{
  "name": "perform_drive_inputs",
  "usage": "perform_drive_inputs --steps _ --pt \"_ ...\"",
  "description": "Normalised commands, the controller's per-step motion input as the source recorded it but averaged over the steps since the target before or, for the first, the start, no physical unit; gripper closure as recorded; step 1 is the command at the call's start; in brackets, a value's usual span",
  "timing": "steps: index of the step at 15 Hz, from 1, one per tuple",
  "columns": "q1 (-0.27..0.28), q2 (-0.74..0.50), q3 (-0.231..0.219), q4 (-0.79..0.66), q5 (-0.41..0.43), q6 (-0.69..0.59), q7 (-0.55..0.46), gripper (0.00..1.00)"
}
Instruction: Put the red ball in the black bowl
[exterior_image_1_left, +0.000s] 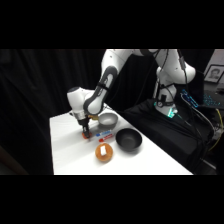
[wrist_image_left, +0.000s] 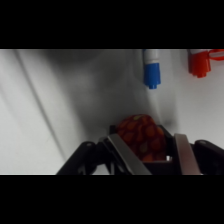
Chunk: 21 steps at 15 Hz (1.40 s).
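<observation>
Though no label reads clearly, jaws pinching the red ball (wrist_image_left: 142, 137) against the table (wrist_image_left: 45, 100).

Side camera overlooks table (exterior_image_1_left: 70, 150); wrist camera close above.

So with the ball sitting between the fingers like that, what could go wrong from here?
The red ball is round and sits between the gripper's fingers, so it could squirt out as it lifts. Two markers, a blue-capped marker and a red-capped marker, lie close by and might get nudged. On the way to the black bowl, the arm passes near the orange-brown object.
</observation>
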Motion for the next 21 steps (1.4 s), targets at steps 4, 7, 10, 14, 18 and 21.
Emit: perform_drive_inputs --steps 4,7,10,14,18,21 --pt "-0.061 -0.07 0.022 -0.04 0.075 0.12 -0.07 0.91" --pt "0.0 -0.17 -0.012 -0.13 0.027 0.08 -0.03 1.0" --pt "0.046 -0.26 -0.03 -0.19 -0.017 0.01 -0.01 0.98" --pt "0.076 -0.39 -0.043 -0.28 -0.059 -0.08 -0.03 0.98" --pt "0.111 -0.49 -0.075 -0.36 -0.119 -0.14 -0.01 0.98" --pt "0.118 -0.53 -0.053 -0.43 -0.127 -0.13 -0.03 0.98"
